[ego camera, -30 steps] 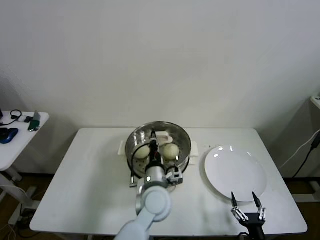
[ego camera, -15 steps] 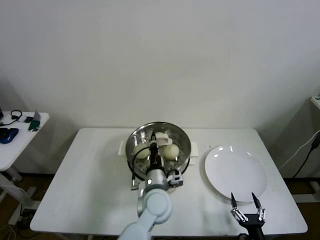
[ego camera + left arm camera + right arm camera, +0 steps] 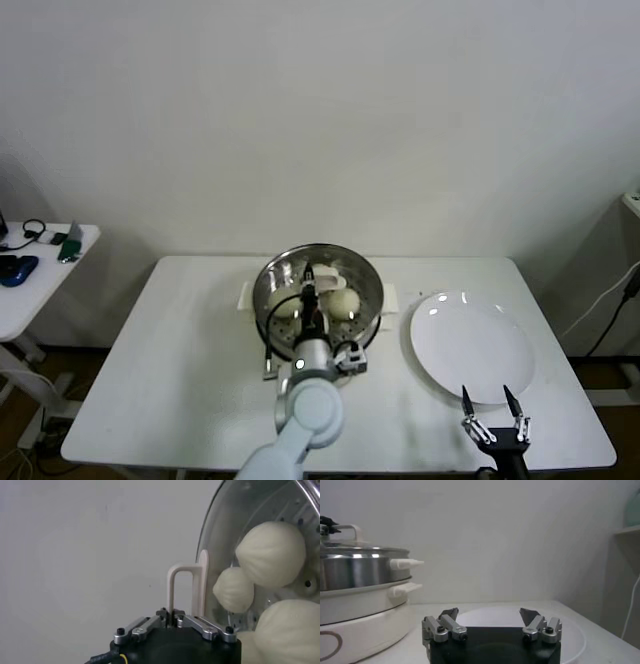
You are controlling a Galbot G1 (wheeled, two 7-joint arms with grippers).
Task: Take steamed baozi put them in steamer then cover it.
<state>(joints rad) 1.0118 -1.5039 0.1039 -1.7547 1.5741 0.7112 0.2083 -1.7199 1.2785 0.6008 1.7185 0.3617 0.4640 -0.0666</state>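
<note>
On the white table (image 3: pixel 180 360), left gripper (image 3: pixel 172 616) jaws clamp the cover (image 3: pixel 186 587); right gripper (image 3: pixel 490 616) jaws apart.

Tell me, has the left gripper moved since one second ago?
Yes. The left gripper, at the round clear glass lid's handle, came slightly toward the robot, judged against the shiny stainless-steel steamer.

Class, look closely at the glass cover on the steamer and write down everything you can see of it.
The cover is a round, clear glass lid with a metal rim and a cream-white bar handle. It sits flat on the steamer, closing it, at the back middle of the table. Pale baozi show through the glass. The left gripper is at the handle, its fingers close on either side of the bar.
</note>
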